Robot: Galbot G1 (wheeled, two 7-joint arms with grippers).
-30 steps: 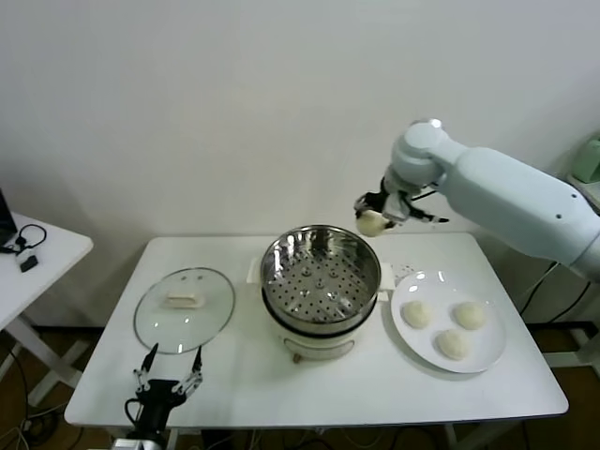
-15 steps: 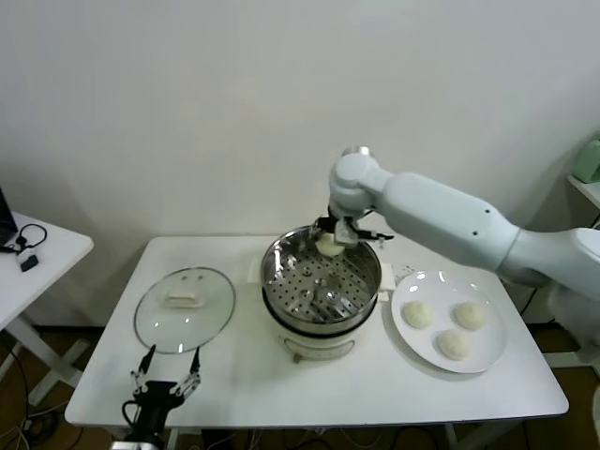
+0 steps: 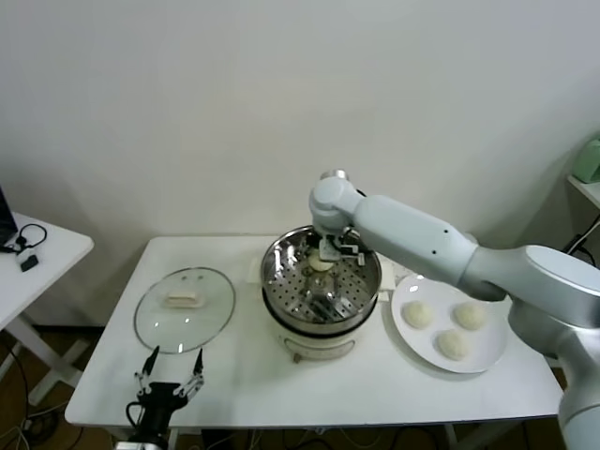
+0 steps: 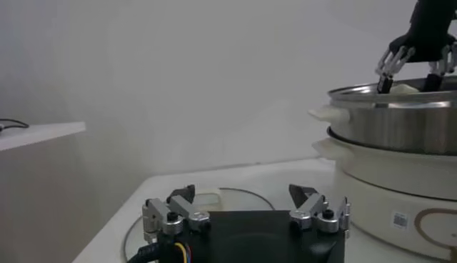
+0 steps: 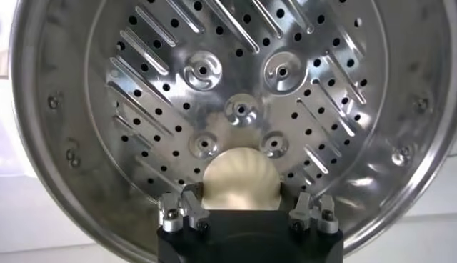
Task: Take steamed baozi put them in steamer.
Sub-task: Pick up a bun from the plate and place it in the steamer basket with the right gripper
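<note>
Since the earlier frame, right gripper (image 3: 325,260) has descended into steamer (image 3: 321,281). Left gripper (image 3: 167,389) idles at the table (image 3: 234,375) front, fingers spread. Right fingers clasp one steamed baozi (image 5: 240,179) above perforated floor. Three baozi (image 3: 452,328) occupy the plate (image 3: 494,354).

My right gripper (image 5: 243,211) is blocking the near side of the baozi (image 5: 241,177) in the wrist view, and the steamer (image 5: 57,107) rim is running off that picture's edges. From the head camera my own arm is covering the far rim of the steamer (image 3: 281,281), so the baozi (image 3: 320,264) is showing only as a pale sliver. My left gripper (image 3: 169,384) is getting cut off by the picture's lower edge.
</note>
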